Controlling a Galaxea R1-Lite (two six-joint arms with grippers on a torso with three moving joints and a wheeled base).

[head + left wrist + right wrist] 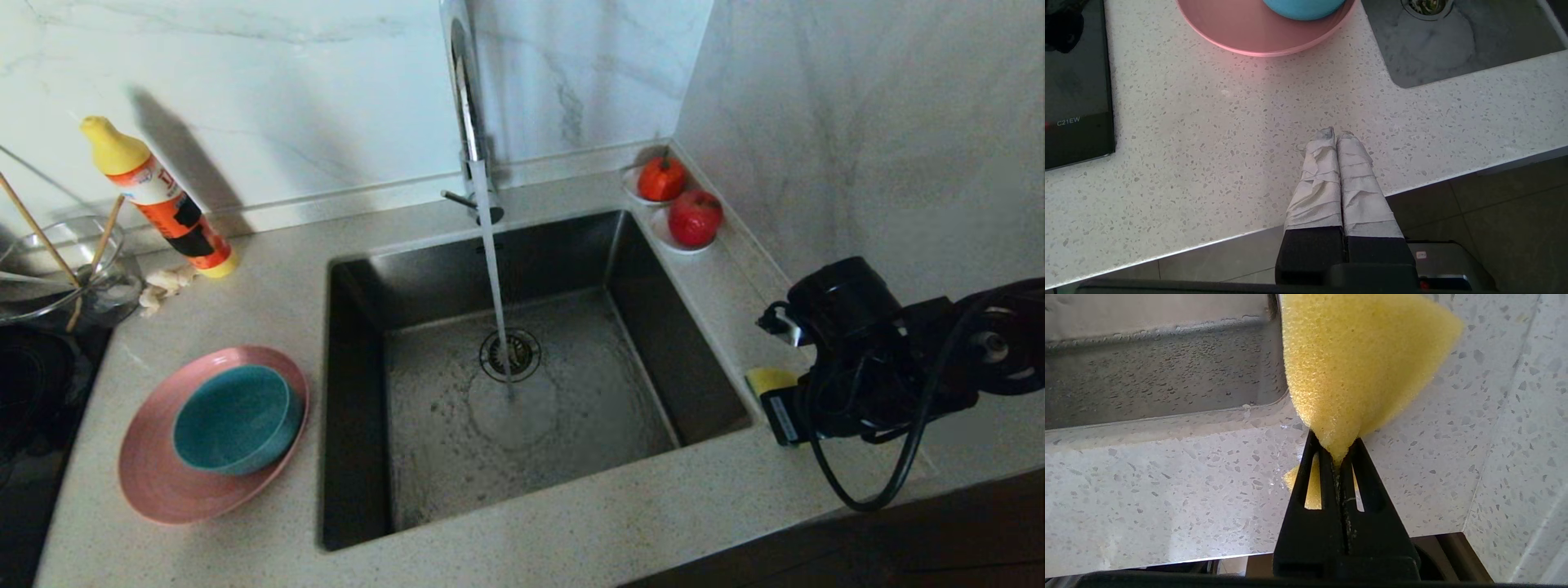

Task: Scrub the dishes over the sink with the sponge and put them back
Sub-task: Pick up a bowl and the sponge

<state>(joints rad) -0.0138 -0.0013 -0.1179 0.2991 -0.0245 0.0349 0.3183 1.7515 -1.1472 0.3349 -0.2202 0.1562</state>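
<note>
The right gripper [1337,455] has its 2 black fingers pinched hard on the sponge [1359,363], squeezing the foam to a thin wedge at the tips while the rest fans out wide beyond them. That shows how it handles: very soft, light and springy, so it likely needs a firm bite near the middle of its edge, as here, or it could fold or twist out during scrubbing. Its green face is not visible. In the head view the sponge [770,380] sits at the counter's right side, just beside the sink [702,384] rim, with the right arm reaching in low from the right, gripper pointing nearly straight down.

The left gripper [1337,141], its 2 wrapped fingers pressed together on nothing, hangs over the front counter edge, near the plate [1249,34] but apart from it.

The plate [147,482] holds the bowl [237,416]; both look stiff and light, probably slippery once wet, best taken by the rim. Farther back left, the chopsticks [37,229] lean in a glass bowl [57,278]: thin, light, easy to roll. Water runs from the tap [469,106] onto the drain.
</note>
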